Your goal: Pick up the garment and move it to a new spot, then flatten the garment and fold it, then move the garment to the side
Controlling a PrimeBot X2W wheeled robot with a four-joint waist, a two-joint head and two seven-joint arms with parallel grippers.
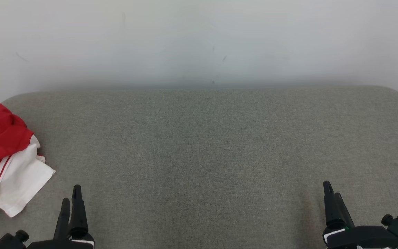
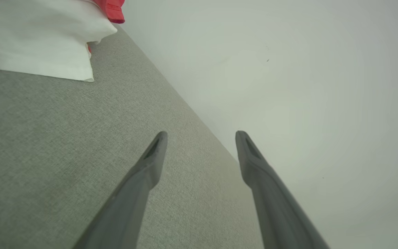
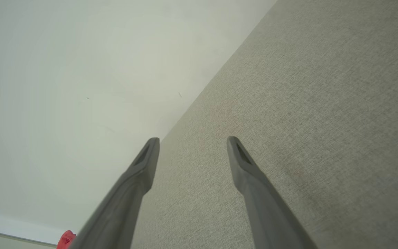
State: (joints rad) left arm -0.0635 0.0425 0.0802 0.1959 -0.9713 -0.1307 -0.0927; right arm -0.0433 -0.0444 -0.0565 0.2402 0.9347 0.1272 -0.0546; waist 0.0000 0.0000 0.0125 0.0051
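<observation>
Shows a red-and-white garment bunched at nine o'clock on a grey cushion. Shows left gripper at seven, right gripper at five, both spread, empty.

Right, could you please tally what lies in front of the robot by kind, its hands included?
Garment, red and white: 1
Grey fabric surface: 1
Hands, both open: 2 (left hand, right hand)
Total: 4

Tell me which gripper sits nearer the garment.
The left gripper: the red-and-white garment lies just beside it, while the right gripper sits far off at the opposite side.
</observation>
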